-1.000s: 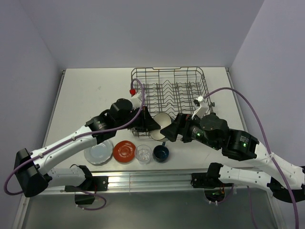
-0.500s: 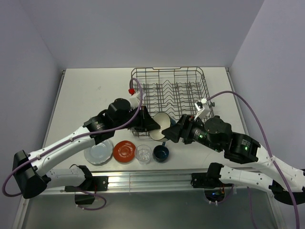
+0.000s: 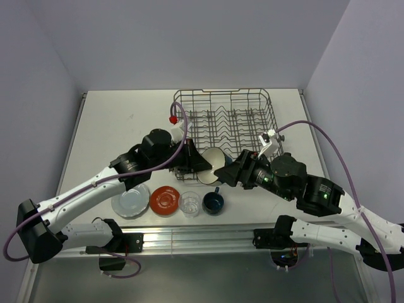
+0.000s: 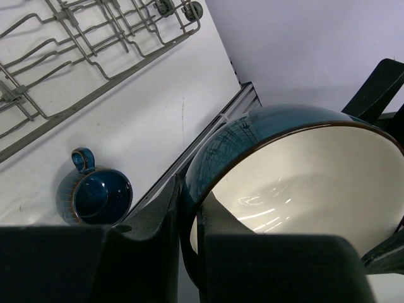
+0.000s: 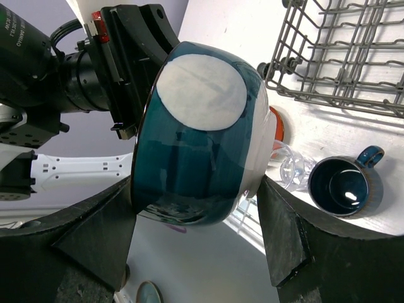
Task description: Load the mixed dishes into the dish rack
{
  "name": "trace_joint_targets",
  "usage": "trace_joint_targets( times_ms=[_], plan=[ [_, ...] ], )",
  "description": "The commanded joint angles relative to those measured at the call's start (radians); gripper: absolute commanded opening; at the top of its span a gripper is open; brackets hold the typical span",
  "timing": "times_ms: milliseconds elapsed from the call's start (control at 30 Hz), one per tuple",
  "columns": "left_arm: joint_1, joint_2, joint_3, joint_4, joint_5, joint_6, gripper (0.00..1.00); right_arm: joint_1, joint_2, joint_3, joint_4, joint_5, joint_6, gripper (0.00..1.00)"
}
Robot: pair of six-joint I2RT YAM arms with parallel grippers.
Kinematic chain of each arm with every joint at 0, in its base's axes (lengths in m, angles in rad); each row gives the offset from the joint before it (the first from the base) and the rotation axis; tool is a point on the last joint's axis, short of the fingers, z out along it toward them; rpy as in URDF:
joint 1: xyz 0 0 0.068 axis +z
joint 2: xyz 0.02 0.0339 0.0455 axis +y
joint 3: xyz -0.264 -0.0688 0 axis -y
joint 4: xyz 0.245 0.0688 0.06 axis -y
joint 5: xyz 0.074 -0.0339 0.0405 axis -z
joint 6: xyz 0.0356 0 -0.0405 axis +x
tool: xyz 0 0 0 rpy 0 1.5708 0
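Note:
My left gripper [image 3: 201, 164] is shut on the rim of the cream bowl with a dark blue outside [image 3: 213, 158]. It holds the bowl tilted above the table in front of the dish rack [image 3: 221, 91]. In the left wrist view one finger is inside the bowl [image 4: 303, 183] and one outside. My right gripper [image 3: 226, 173] is closed on the bowl, and its fingers straddle it from rim to base. The pale blue-grey plate [image 3: 130, 202], red-orange plate [image 3: 166, 200], glass tumbler [image 3: 189, 202] and dark blue mug [image 3: 213, 202] stand in a row near the front edge.
The rack's front wall and wheels show in the right wrist view [image 5: 341, 57] and its rim in the left wrist view [image 4: 158, 55]. The mug [image 5: 344, 186] and tumbler [image 5: 287, 165] lie below the bowl. A metal rail runs along the near table edge [image 3: 189, 237].
My right gripper has closed on the bowl, with its fingers on either side of it. My left gripper has shifted slightly and still holds the bowl.

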State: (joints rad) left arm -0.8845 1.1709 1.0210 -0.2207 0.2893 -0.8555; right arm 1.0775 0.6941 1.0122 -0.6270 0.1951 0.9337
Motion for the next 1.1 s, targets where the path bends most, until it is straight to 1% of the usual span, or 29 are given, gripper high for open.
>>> trace_joint_targets(
  times_ms=[0, 33, 67, 133, 167, 233, 300, 333, 367, 500, 533, 600, 767, 833, 900, 967, 1000, 1033, 1067],
  plan=[
    [0.012, -0.019, 0.045, 0.126, 0.068, -0.019, 0.09, 0.004, -0.018, 0.011, 0.132, -0.008, 0.008, 0.00],
    [0.021, -0.022, 0.042, 0.124, 0.070, -0.020, 0.15, 0.004, -0.019, 0.014, 0.127, 0.004, 0.007, 0.00],
    [0.025, -0.025, 0.039, 0.126, 0.076, -0.022, 0.25, 0.004, -0.018, 0.017, 0.118, 0.010, 0.002, 0.00],
    [0.039, -0.033, 0.031, 0.132, 0.082, -0.028, 0.37, 0.004, -0.015, 0.028, 0.109, 0.027, -0.006, 0.00],
    [0.044, -0.036, 0.028, 0.132, 0.083, -0.030, 0.48, 0.004, -0.015, 0.031, 0.101, 0.030, -0.009, 0.00],
    [0.055, -0.039, 0.031, 0.123, 0.082, -0.025, 0.58, 0.004, -0.010, 0.042, 0.092, 0.053, -0.013, 0.00],
    [0.061, -0.034, 0.047, 0.101, 0.065, -0.016, 0.62, 0.004, 0.001, 0.058, 0.075, 0.059, -0.021, 0.00],
    [0.065, -0.033, 0.050, 0.081, 0.059, -0.011, 0.69, 0.002, 0.019, 0.068, 0.064, 0.066, -0.025, 0.00],
    [0.068, -0.034, 0.051, 0.075, 0.054, -0.013, 0.72, 0.002, 0.028, 0.075, 0.047, 0.072, -0.030, 0.00],
    [0.097, -0.034, 0.040, 0.092, 0.077, -0.017, 0.73, 0.002, 0.062, 0.088, 0.055, 0.061, -0.036, 0.00],
    [0.099, -0.027, 0.040, 0.090, 0.085, -0.016, 0.69, -0.001, 0.073, 0.089, 0.055, 0.061, -0.035, 0.00],
    [0.104, -0.010, 0.048, 0.080, 0.090, -0.011, 0.68, -0.004, 0.084, 0.091, 0.062, 0.058, -0.038, 0.00],
    [0.137, -0.011, 0.037, 0.048, 0.059, -0.007, 0.75, -0.034, 0.111, 0.109, 0.049, 0.061, -0.055, 0.00],
    [0.168, -0.017, 0.054, 0.006, 0.025, 0.009, 0.79, -0.074, 0.122, 0.118, 0.041, 0.044, -0.068, 0.00],
    [0.202, -0.030, 0.080, -0.069, -0.042, 0.022, 0.81, -0.115, 0.137, 0.123, 0.029, 0.023, -0.085, 0.00],
    [0.225, -0.042, 0.103, -0.132, -0.116, 0.041, 0.84, -0.184, 0.150, 0.123, 0.018, -0.012, -0.113, 0.00],
    [0.240, -0.053, 0.131, -0.166, -0.203, 0.047, 0.84, -0.212, 0.162, 0.124, 0.016, -0.029, -0.127, 0.00],
    [0.246, -0.056, 0.149, -0.237, -0.255, 0.056, 0.85, -0.240, 0.171, 0.126, 0.013, -0.043, -0.151, 0.00],
    [0.252, -0.060, 0.165, -0.271, -0.287, 0.062, 0.85, -0.295, 0.179, 0.129, 0.009, -0.066, -0.167, 0.00]
  ],
)
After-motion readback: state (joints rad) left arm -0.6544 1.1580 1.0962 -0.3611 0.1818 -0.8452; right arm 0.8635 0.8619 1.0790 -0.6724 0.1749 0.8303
